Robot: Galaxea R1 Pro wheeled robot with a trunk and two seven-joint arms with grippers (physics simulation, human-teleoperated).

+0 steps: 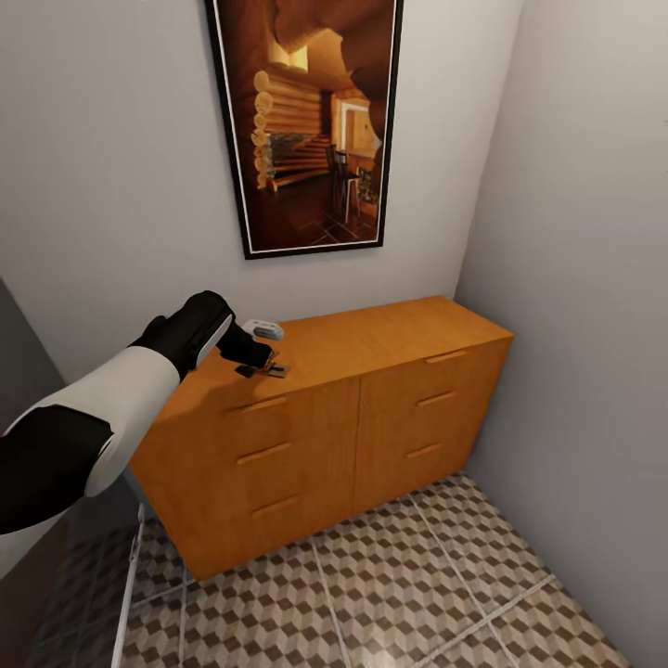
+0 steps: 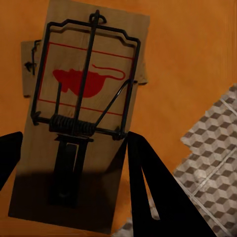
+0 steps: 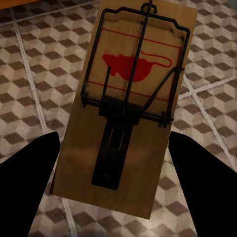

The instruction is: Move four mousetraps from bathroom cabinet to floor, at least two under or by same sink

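Left gripper (image 2: 74,163) fingers bracket a mousetrap (image 2: 81,113) near the cabinet (image 1: 371,390) top's front left edge, apparently gripping it, another trap (image 2: 29,69) beneath. Right gripper (image 3: 113,173) fingers flank a second mousetrap (image 3: 133,103), seemingly carried above the bathroom floor (image 3: 29,79) for placing.

Mousetraps: 2 at cabinet (image 1: 371,339) top, 1 above floor (image 3: 29,98).
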